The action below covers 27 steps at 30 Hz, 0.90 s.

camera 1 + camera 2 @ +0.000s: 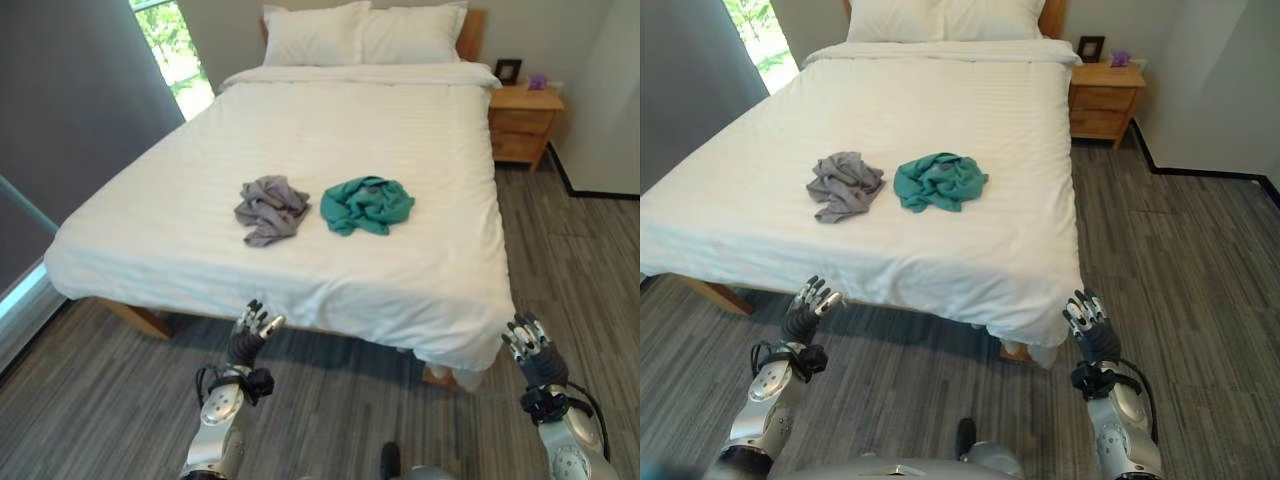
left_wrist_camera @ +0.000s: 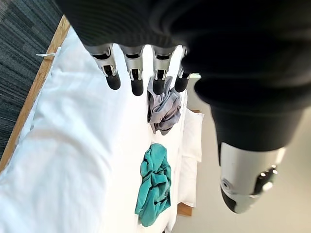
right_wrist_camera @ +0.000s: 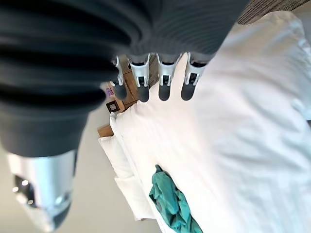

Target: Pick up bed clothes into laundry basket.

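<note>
Grey garment (image 1: 271, 208) at 9 o'clock of teal garment (image 1: 367, 204), crumpled on bed (image 1: 300, 130). Left hand (image 1: 252, 329), right hand (image 1: 529, 344) fingers spread, holding nothing.

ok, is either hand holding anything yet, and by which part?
Nothing held. The left hand and right hand hover short of the bed's foot, fingers relaxed. The grey garment and teal garment lie untouched on the sheet.

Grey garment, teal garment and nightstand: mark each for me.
grey garment (image 1: 270, 208), left eye view, middle of the crumpled pile.
teal garment (image 1: 366, 205), left eye view, centre of the bunched cloth.
nightstand (image 1: 523, 122), left eye view, its drawer front.
</note>
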Motion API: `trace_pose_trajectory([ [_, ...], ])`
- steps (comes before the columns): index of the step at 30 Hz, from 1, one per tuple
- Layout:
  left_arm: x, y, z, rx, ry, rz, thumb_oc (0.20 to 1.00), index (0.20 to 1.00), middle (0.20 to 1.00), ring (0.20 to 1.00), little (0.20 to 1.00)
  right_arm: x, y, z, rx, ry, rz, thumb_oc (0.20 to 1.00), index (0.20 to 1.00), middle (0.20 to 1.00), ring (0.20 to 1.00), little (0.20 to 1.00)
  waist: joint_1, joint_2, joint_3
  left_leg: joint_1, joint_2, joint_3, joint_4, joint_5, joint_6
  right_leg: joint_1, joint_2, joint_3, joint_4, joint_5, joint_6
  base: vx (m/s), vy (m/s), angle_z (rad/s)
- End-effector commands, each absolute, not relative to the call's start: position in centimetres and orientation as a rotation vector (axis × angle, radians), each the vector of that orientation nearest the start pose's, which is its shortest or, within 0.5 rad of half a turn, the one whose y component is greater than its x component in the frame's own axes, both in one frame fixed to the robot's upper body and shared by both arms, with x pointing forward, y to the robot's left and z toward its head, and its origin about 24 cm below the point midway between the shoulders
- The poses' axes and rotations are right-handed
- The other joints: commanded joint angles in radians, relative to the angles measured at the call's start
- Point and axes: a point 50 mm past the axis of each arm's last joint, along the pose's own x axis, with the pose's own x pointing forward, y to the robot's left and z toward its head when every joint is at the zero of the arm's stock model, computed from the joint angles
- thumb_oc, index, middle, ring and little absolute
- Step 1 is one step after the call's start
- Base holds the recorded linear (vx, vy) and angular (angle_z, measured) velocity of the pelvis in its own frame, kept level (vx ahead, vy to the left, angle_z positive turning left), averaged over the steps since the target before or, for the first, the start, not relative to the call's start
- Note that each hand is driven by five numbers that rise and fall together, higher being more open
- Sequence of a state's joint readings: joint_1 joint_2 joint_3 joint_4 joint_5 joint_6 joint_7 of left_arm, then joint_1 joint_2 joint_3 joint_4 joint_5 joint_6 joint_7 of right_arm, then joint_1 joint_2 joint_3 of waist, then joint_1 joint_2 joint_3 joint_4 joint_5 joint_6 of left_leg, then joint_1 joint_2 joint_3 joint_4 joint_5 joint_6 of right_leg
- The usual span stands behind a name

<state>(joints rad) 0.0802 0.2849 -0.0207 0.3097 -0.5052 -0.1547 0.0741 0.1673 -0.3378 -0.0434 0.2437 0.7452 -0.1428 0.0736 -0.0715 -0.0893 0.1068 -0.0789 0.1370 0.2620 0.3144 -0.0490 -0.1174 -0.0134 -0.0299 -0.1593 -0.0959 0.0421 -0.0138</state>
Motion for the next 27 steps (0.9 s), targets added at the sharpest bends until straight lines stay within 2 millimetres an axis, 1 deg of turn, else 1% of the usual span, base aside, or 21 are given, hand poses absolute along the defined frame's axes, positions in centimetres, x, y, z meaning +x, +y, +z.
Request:
trace_pose_trajectory([
  [1, 22.7, 24.0, -0.6, -0.283, 0.106, 0.283, 1.0, 1.0, 1.0, 1.0, 1.0, 21.8, -26.5, 2.4, 0.134, 0.063, -0.059, 1.0, 1.0, 1.0, 1.0, 1.0, 0.03, 0.045, 0.018, 0.024, 0.034, -0.067, -0.278, 0.202, -0.007, 0.055, -0.054, 0.043, 0.009, 0.016, 0.103, 0.23, 0.113, -0.52],
  [3, 22.8, 23.5, -0.8, -0.294, 0.114, 0.261, 1.0, 1.0, 1.0, 1.0, 1.0, 21.7, -27.6, 3.6, -0.042, 0.065, -0.022, 1.0, 1.0, 1.0, 1.0, 1.0, 0.033, 0.054, 0.014, 0.022, 0.035, -0.096, -0.356, 0.236, -0.022, 0.074, -0.061, 0.054, 0.009, -0.004, 0.109, 0.26, 0.103, -0.55],
  [4, 22.9, 23.4, -0.5, -0.272, 0.104, 0.241, 1.0, 1.0, 1.0, 1.0, 1.0, 21.6, -28.3, 4.3, -0.106, 0.054, -0.026, 1.0, 1.0, 1.0, 1.0, 1.0, 0.031, 0.056, 0.013, 0.013, 0.042, -0.109, -0.368, 0.249, -0.031, 0.084, -0.064, 0.063, 0.009, -0.012, 0.113, 0.27, 0.106, -0.45],
  [5, 23.0, 23.4, -0.3, -0.263, 0.094, 0.231, 1.0, 1.0, 1.0, 1.0, 1.0, 21.6, -28.7, 4.5, -0.115, 0.041, -0.043, 1.0, 1.0, 1.0, 1.0, 1.0, 0.032, 0.06, 0.011, 0.013, 0.05, -0.123, -0.382, 0.257, -0.037, 0.09, -0.066, 0.071, 0.009, -0.018, 0.116, 0.25, 0.114, -0.51],
  [6, 23.0, 23.3, -0.2, -0.269, 0.083, 0.229, 1.0, 1.0, 1.0, 1.0, 1.0, 21.7, -28.7, 4.4, -0.096, 0.034, -0.062, 1.0, 1.0, 1.0, 1.0, 1.0, 0.034, 0.065, 0.01, 0.012, 0.062, -0.131, -0.391, 0.264, -0.044, 0.097, -0.07, 0.08, 0.009, -0.024, 0.119, 0.22, 0.113, -0.53],
  [9, 23.0, 22.9, -0.5, -0.313, 0.089, 0.242, 1.0, 1.0, 1.0, 1.0, 1.0, 21.4, -27.8, 3.2, 0.007, 0.049, -0.079, 1.0, 1.0, 1.0, 1.0, 1.0, 0.03, 0.074, 0.005, 0.009, 0.088, -0.138, -0.402, 0.28, -0.055, 0.121, -0.08, 0.096, 0.009, -0.042, 0.123, 0.21, 0.135, -0.44],
  [11, 23.1, 22.5, -0.5, -0.313, 0.097, 0.237, 1.0, 1.0, 1.0, 1.0, 1.0, 21.1, -26.6, 2.1, 0.109, 0.07, -0.076, 1.0, 1.0, 1.0, 1.0, 1.0, 0.026, 0.082, 0.004, 0.002, 0.092, -0.151, -0.402, 0.284, -0.059, 0.136, -0.09, 0.111, 0.009, -0.055, 0.127, 0.17, 0.152, -0.4],
  [12, 23.1, 22.5, -0.5, -0.313, 0.097, 0.237, 1.0, 1.0, 1.0, 1.0, 1.0, 21.1, -26.6, 2.1, 0.109, 0.07, -0.076, 1.0, 1.0, 1.0, 1.0, 1.0, 0.026, 0.082, 0.005, 0.003, 0.092, -0.151, -0.402, 0.284, -0.059, 0.137, -0.09, 0.111, 0.009, -0.055, 0.127, 0.21, 0.239, -0.25],
  [13, 23.5, 21.9, -0.6, -0.312, 0.102, 0.217, 1.0, 1.0, 1.0, 1.0, 1.0, 20.8, -25.5, 1.4, 0.145, 0.101, -0.044, 1.0, 1.0, 1.0, 1.0, 1.0, 0.023, 0.095, 0.002, -0.008, 0.095, -0.158, -0.402, 0.285, -0.066, 0.156, -0.107, 0.116, 0.009, -0.069, 0.135, 0.2, 0.244, -0.1],
  [15, 23.7, 21.7, -0.4, -0.304, 0.096, 0.211, 1.0, 1.0, 1.0, 1.0, 1.0, 20.9, -25.0, 1.1, 0.132, 0.12, -0.016, 1.0, 1.0, 1.0, 1.0, 1.0, 0.022, 0.097, -0.001, -0.014, 0.09, -0.147, -0.402, 0.286, -0.065, 0.173, -0.126, 0.117, 0.009, -0.074, 0.142, 0.24, 0.306, 0.06],
  [17, 24.0, 21.6, -0.2, -0.297, 0.092, 0.202, 1.0, 1.0, 1.0, 1.0, 1.0, 21.1, -24.6, 1.1, 0.118, 0.128, 0.005, 1.0, 1.0, 1.0, 1.0, 1.0, 0.029, 0.09, -0.003, -0.024, 0.08, -0.145, -0.387, 0.28, -0.058, 0.185, -0.148, 0.126, 0.009, -0.071, 0.152, 0.21, 0.289, 0.05],
  [18, 24.0, 21.7, -0.3, -0.289, 0.097, 0.204, 1.0, 1.0, 1.0, 1.0, 1.0, 21.1, -24.4, 1.0, 0.108, 0.135, 0.012, 1.0, 1.0, 1.0, 1.0, 1.0, 0.034, 0.081, -0.008, -0.019, 0.07, -0.158, -0.379, 0.256, -0.055, 0.187, -0.164, 0.127, 0.009, -0.07, 0.16, 0.24, 0.338, -0.02],
  [19, 24.0, 21.6, -0.2, -0.281, 0.096, 0.2, 1.0, 1.0, 1.0, 1.0, 1.0, 21.2, -24.2, 1.0, 0.109, 0.134, 0.012, 1.0, 1.0, 1.0, 1.0, 1.0, 0.033, 0.07, -0.015, -0.019, 0.054, -0.163, -0.352, 0.222, -0.039, 0.196, -0.186, 0.128, 0.009, -0.061, 0.171, 0.24, 0.304, 0.02],
  [20, 24.1, 21.8, -0.2, -0.262, 0.097, 0.197, 1.0, 1.0, 1.0, 1.0, 1.0, 21.3, -24.1, 0.9, 0.11, 0.138, 0.008, 1.0, 1.0, 1.0, 1.0, 1.0, 0.031, 0.061, -0.018, -0.021, 0.043, -0.163, -0.333, 0.203, -0.031, 0.193, -0.201, 0.134, 0.018, -0.048, 0.177, 0.23, 0.301, 0.06],
  [21, 24.3, 22.2, 0.3, -0.232, 0.084, 0.196, 1.0, 1.0, 1.0, 1.0, 1.0, 21.4, -24.0, 0.9, 0.12, 0.13, 0.006, 1.0, 1.0, 1.0, 1.0, 1.0, 0.031, 0.049, -0.021, -0.023, 0.028, -0.163, -0.322, 0.186, -0.014, 0.179, -0.216, 0.149, 0.037, -0.027, 0.185, 0.2, 0.283, 0.17],
  [22, 24.4, 22.3, 0.5, -0.217, 0.075, 0.189, 1.0, 1.0, 1.0, 1.0, 1.0, 21.6, -23.9, 1.0, 0.119, 0.123, 0.011, 1.0, 1.0, 1.0, 1.0, 1.0, 0.035, 0.036, -0.026, -0.018, 0.01, -0.157, -0.327, 0.167, 0.01, 0.155, -0.237, 0.166, 0.074, 0.006, 0.197, 0.17, 0.311, 0.08],
  [23, 24.4, 22.6, 0.5, -0.197, 0.08, 0.185, 1.0, 1.0, 1.0, 1.0, 1.0, 21.7, -23.5, 1.0, 0.114, 0.119, 0.025, 1.0, 1.0, 1.0, 1.0, 1.0, 0.037, 0.027, -0.025, -0.007, -0.003, -0.15, -0.334, 0.155, 0.026, 0.122, -0.247, 0.183, 0.124, 0.039, 0.202, 0.12, 0.298, 0.04],
  [24, 24.4, 23.0, 0.8, -0.172, 0.073, 0.188, 1.0, 1.0, 1.0, 1.0, 1.0, 22.1, -23.2, 1.2, 0.096, 0.114, 0.043, 1.0, 1.0, 1.0, 1.0, 1.0, 0.043, 0.02, -0.018, 0.004, -0.01, -0.133, -0.34, 0.149, 0.037, 0.089, -0.252, 0.193, 0.16, 0.074, 0.202, 0.05, 0.183, 0.0],
  [25, 24.4, 23.0, 0.8, -0.172, 0.073, 0.188, 1.0, 1.0, 1.0, 1.0, 1.0, 22.2, -23.2, 1.2, 0.097, 0.114, 0.043, 1.0, 1.0, 1.0, 1.0, 1.0, 0.044, 0.02, -0.018, 0.005, -0.01, -0.132, -0.341, 0.149, 0.037, 0.089, -0.252, 0.194, 0.16, 0.074, 0.202, 0.07, 0.288, -0.09],
  [26, 24.4, 24.0, 1.2, -0.119, 0.068, 0.202, 1.0, 1.0, 1.0, 1.0, 1.0, 22.8, -22.7, 1.6, 0.048, 0.105, 0.081, 1.0, 1.0, 1.0, 1.0, 1.0, 0.055, 0.014, -0.004, 0.02, -0.028, -0.113, -0.345, 0.132, 0.06, 0.048, -0.257, 0.193, 0.243, 0.135, 0.203, 0.09, 0.304, -0.15],
  [27, 24.3, 24.2, 1.2, -0.107, 0.069, 0.199, 1.0, 1.0, 1.0, 1.0, 1.0, 23.0, -22.5, 1.7, 0.036, 0.104, 0.099, 1.0, 1.0, 1.0, 1.0, 1.0, 0.059, 0.016, 0.001, 0.036, -0.032, -0.103, -0.353, 0.127, 0.069, 0.024, -0.254, 0.192, 0.286, 0.141, 0.2, 0.14, 0.406, -0.22],
])
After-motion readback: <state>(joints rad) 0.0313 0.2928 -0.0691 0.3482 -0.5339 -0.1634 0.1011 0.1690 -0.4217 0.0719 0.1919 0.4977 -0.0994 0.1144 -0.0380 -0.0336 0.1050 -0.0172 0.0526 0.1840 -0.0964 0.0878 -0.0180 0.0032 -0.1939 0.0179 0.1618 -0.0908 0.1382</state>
